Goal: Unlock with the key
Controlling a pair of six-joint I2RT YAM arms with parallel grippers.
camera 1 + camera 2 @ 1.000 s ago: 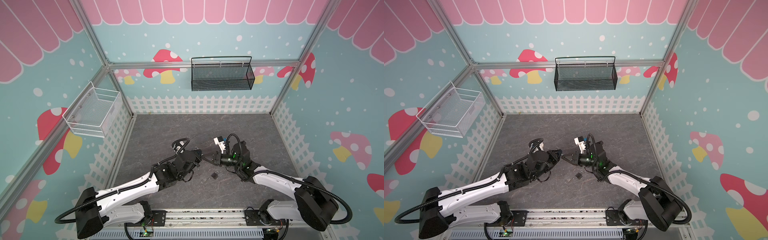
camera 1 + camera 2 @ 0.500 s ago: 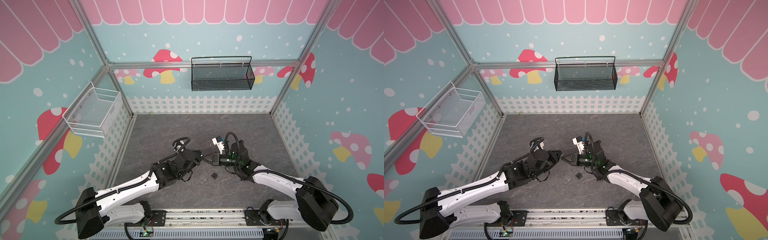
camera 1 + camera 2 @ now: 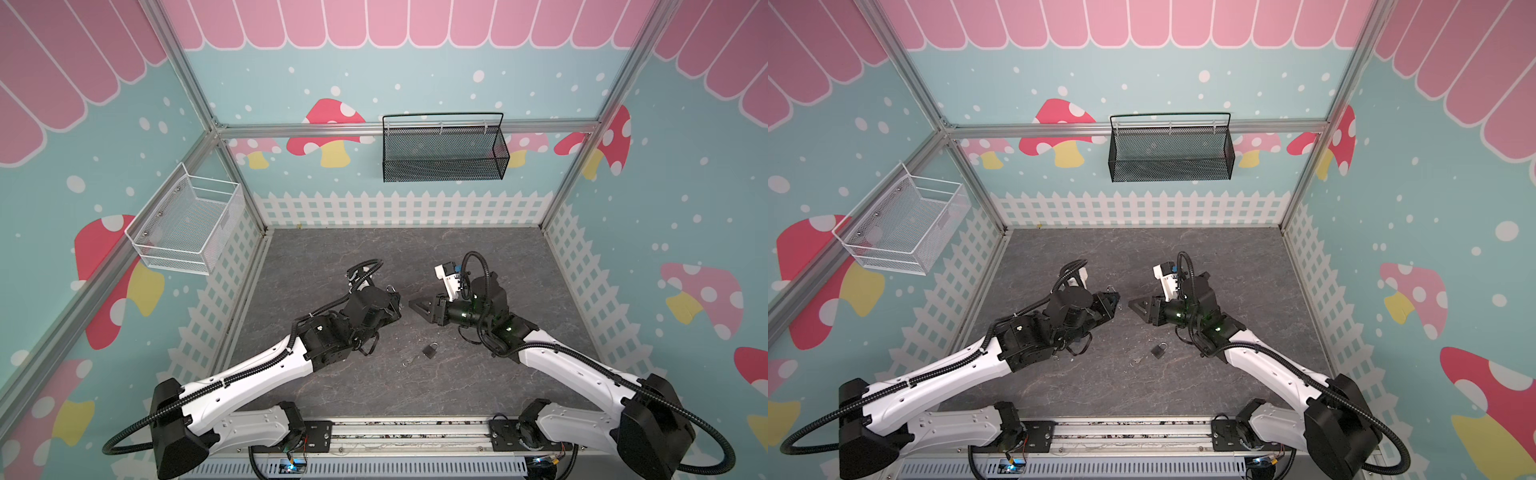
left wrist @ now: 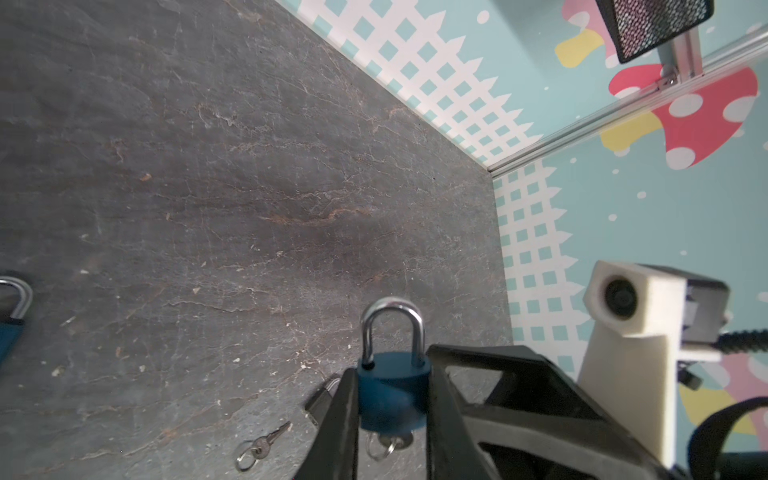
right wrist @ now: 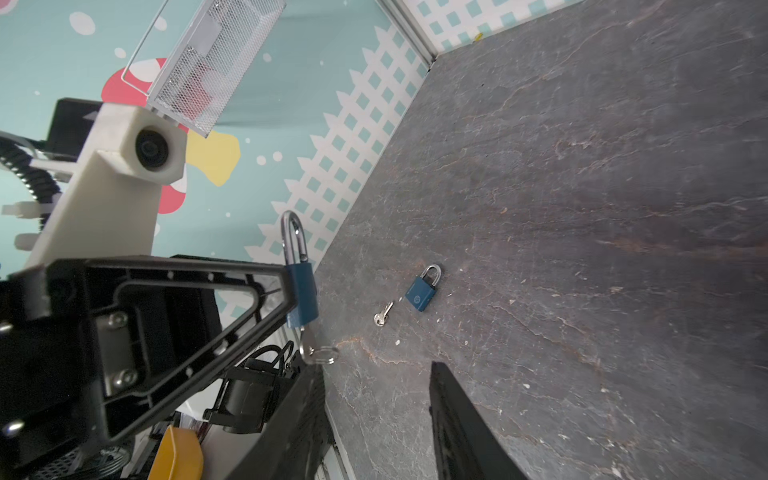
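White shells (image 3: 573, 365) over black joints (image 3: 328, 345); strung with corrugated black cables (image 5: 31, 176); tipped with triangular black fingers (image 5: 187, 266), silver screws (image 5: 118, 320); topped by cream camera housings (image 4: 623, 328).

Grips a blue padlock (image 4: 392, 395) in the left tool (image 4: 392, 374), lower middle of the frame, shackle up, a key (image 4: 392, 441) in its underside. Shows a loose key (image 4: 261, 446) on the grey surface (image 4: 249, 187) at lower left, and a white camera mount (image 4: 623, 324) at right.

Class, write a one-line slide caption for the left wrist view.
Left gripper holds a blue padlock, key in its keyhole.
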